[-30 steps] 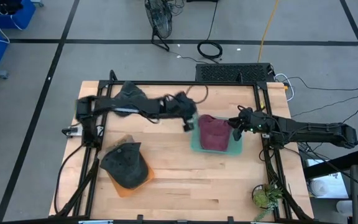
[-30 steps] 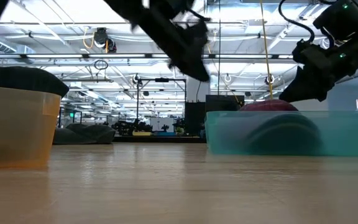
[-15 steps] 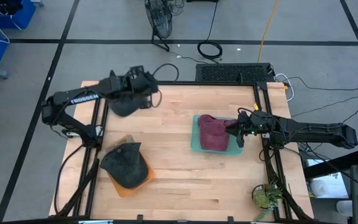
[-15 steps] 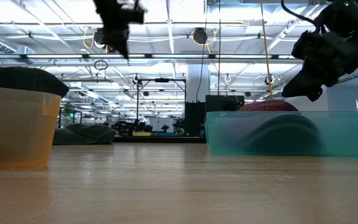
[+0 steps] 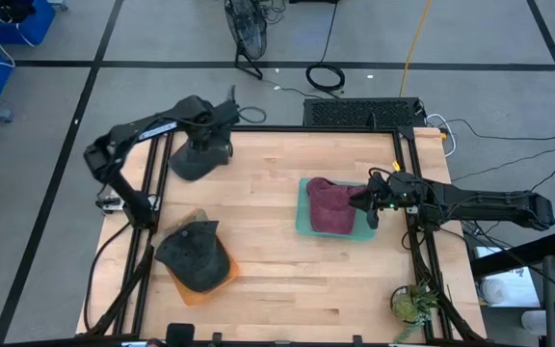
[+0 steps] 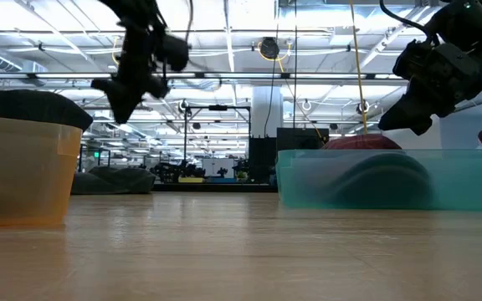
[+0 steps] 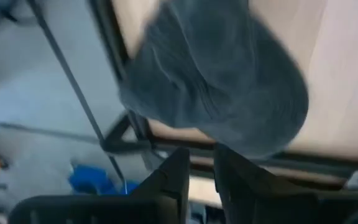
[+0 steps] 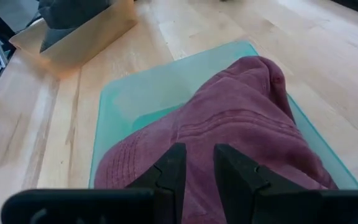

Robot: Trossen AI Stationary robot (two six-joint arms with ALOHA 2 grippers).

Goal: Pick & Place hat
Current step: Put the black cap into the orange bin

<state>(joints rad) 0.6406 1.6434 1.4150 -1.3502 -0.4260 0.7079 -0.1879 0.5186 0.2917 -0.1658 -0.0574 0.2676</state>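
Left end effector [image 5: 222, 118] up over the worktop's [image 5: 268, 280] far-left corner, fingers nearly together, holding nothing, a grey hat [image 5: 198, 157] lying on the worktop below it. Dark hat in orange bin [image 5: 203, 291] near front-left edge. Maroon hat [image 5: 330, 205] in teal bin [image 5: 303, 224] by right edge; right end effector [image 5: 362, 201] just beside it, fingers nearly together, holding nothing.
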